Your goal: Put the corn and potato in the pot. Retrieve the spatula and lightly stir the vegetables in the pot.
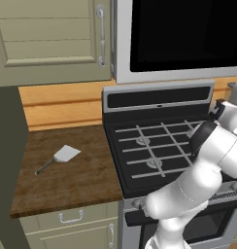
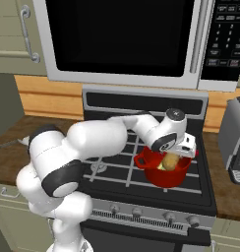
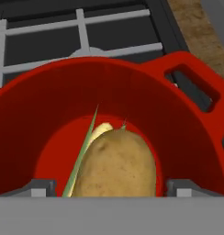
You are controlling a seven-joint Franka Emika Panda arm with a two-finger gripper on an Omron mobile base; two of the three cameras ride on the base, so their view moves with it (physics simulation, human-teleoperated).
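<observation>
The red pot [image 3: 187, 78] stands on the stove's front right burner [image 2: 166, 179]. Inside it lies the golden-brown potato [image 3: 116, 165], with the corn [image 3: 98, 133] under and beside it, a green husk tip sticking up. My gripper [image 3: 111, 186] hangs open just above the pot's mouth, one fingertip [image 3: 40, 187] on each side of the potato with a small gap on both sides. In the right base view the gripper [image 2: 177, 151] sits over the potato [image 2: 170, 161]. The spatula [image 1: 66, 154] lies flat on the wooden counter left of the stove, handle pointing front-left.
The stove [image 1: 154, 146] has bare grey grates on its left burners. A microwave [image 2: 122, 39] hangs above it. A grey toaster [image 2: 235, 138] stands on the counter to the right. Cabinets [image 1: 52, 39] hang above the wooden counter [image 1: 86, 180] on the left.
</observation>
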